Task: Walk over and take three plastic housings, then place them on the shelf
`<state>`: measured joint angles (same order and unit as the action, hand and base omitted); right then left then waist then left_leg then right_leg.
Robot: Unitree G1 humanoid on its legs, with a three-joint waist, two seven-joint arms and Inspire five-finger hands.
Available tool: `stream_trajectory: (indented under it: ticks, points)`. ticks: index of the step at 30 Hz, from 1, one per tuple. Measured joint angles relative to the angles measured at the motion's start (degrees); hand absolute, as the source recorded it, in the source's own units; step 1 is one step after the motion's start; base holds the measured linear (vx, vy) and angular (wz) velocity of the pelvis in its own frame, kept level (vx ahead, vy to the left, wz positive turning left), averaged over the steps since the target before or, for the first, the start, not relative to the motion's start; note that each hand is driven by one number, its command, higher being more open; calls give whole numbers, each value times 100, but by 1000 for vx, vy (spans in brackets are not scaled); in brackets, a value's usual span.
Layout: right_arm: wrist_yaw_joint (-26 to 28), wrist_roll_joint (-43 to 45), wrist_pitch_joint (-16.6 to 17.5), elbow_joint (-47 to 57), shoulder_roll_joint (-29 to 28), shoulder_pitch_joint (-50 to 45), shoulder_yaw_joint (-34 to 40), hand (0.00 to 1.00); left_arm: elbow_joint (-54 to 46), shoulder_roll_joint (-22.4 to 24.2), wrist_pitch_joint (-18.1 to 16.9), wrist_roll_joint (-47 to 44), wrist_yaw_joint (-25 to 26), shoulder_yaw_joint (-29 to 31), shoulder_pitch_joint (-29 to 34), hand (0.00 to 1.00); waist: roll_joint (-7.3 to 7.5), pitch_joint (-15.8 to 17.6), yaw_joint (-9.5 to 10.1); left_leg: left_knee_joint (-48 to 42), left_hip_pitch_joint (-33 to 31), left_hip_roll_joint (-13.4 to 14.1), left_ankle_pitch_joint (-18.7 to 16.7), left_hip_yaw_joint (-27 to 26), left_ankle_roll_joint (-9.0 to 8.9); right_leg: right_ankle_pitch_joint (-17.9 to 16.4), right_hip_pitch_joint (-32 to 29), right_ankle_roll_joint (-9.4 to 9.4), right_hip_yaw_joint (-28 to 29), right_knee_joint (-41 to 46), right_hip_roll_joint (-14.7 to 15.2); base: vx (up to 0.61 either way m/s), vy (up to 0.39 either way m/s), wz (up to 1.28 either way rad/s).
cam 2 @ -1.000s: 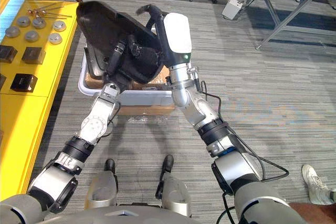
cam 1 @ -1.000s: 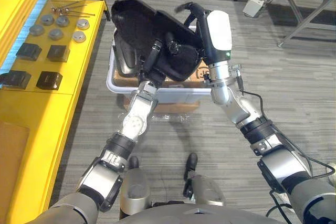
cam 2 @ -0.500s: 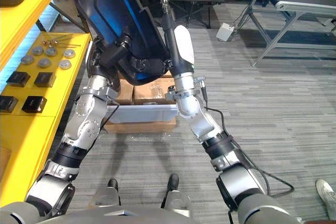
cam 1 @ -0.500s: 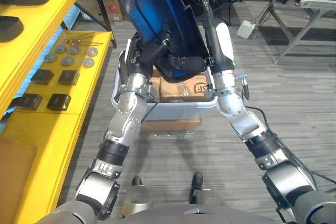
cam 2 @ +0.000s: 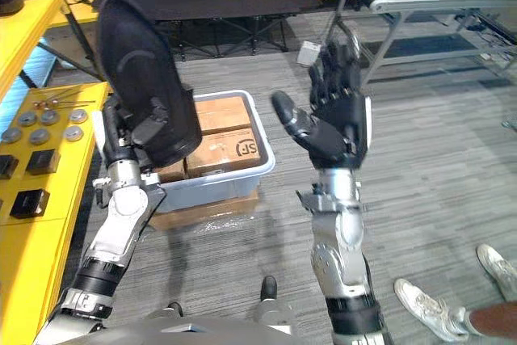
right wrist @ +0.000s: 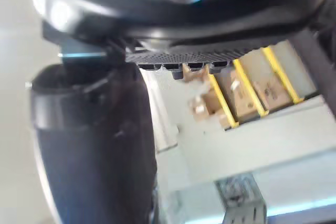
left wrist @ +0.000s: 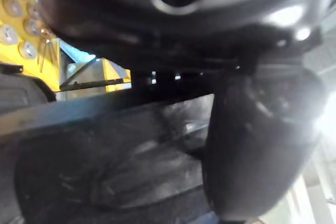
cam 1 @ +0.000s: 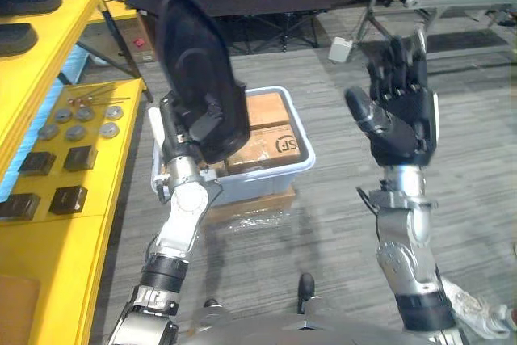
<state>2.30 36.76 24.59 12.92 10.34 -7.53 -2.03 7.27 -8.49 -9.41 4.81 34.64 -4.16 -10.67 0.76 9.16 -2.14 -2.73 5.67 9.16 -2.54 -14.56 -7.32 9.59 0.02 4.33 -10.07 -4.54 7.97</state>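
The floor (cam 1: 323, 199) is grey and stripy, and a long yellow shelf (cam 1: 81, 224) runs down the robot's left side. The left hand (cam 1: 200, 123) is up in the air with its fingers curled round the bottom of a big black plastic housing (cam 1: 194, 70). The housing stands tall, up above the tub and beside the shelf, but not on it yet. The right hand (cam 1: 400, 119) is up too, with its fingers spread wide and straight, and it holds nothing. So one housing has been picked up, and I think the next job is to carry it over and set it on the shelf. Two dark shapes (cam 1: 18, 36) lie on a higher board of the shelf. They may be housings put there already, but I cannot tell for sure. If they are, this one would be the last. On the floor in front of the robot sits a white plastic tub (cam 1: 258, 179). Inside it are brown cardboard boxes (cam 1: 266, 111) packed side by side, and I see no more housings in it. The low board of the shelf holds small round metal bits (cam 1: 77, 123) and some little black blocks (cam 1: 69, 199).
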Motion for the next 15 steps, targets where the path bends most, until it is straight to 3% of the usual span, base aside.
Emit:
stream_trajectory:
  ticks: [4,9,11,15]
  points:
    - [-3,-113,-106,-490,-226,-554,83,100,-180,139,-384,-396,-20,286,38,0,-22,-13,-130,9,71,-8,-43,-123,6,3,-6,5,116,0,-5,6,17,-17]
    - [-491,-1043,-493,-710,-302,-971,373,100,-1430,336,-951,-1364,-853,492,833,0,-166,-116,-205,-11,94,-22,-121,-256,12,6,-59,18,254,0,-3,1,19,-13]
    - [-784,-1165,-605,-927,-302,-971,588,100,-1785,424,-1028,-1585,-1168,563,1234,0,-242,-177,-171,-14,96,-24,-125,-249,16,6,-49,23,251,0,-1,0,0,0]
    - [-1065,-1162,-722,-1209,-306,-966,855,100,-1923,499,-1048,-1613,-1327,629,1634,0,-302,-230,-115,-47,108,-22,-132,-147,20,-17,44,43,160,-1,11,-18,6,13]
